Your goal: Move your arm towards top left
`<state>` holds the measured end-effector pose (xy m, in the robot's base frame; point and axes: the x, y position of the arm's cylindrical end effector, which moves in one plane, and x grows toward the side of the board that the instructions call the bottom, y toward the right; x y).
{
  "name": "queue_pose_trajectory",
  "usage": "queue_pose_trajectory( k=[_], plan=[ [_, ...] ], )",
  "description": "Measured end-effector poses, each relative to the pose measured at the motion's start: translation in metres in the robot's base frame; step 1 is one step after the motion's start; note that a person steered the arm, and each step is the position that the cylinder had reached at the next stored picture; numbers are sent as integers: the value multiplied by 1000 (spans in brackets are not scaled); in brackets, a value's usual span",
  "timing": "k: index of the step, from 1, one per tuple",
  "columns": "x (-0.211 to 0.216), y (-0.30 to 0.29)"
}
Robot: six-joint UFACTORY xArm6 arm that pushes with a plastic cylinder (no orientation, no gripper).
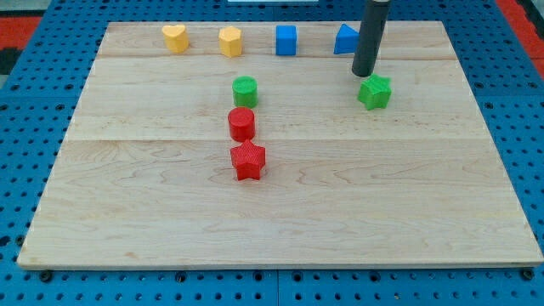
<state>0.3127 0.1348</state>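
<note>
My tip is at the view's upper right, on the wooden board. It stands just above and left of the green star block, close to it or touching. The rod partly hides a blue block behind it. Along the top edge, from left to right, sit a yellow heart block, a yellow hexagon block and a blue cube. Near the middle, a green cylinder, a red cylinder and a red star block form a column.
The board lies on a blue pegboard surface. Red edging shows at the top corners of the view.
</note>
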Motion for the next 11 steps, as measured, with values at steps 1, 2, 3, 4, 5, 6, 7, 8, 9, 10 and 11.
queue_pose_trajectory(
  k=[1,2,3,4,5,6,7,8,9,10,11],
  plan=[
    [0,-1],
    [0,-1],
    [-1,-33],
    [-1,-73],
    [-1,-74],
    [-1,-104],
    [-1,-153],
    [-2,-201],
    [-8,-263],
    [-2,-331],
    [-2,-414]
  ],
)
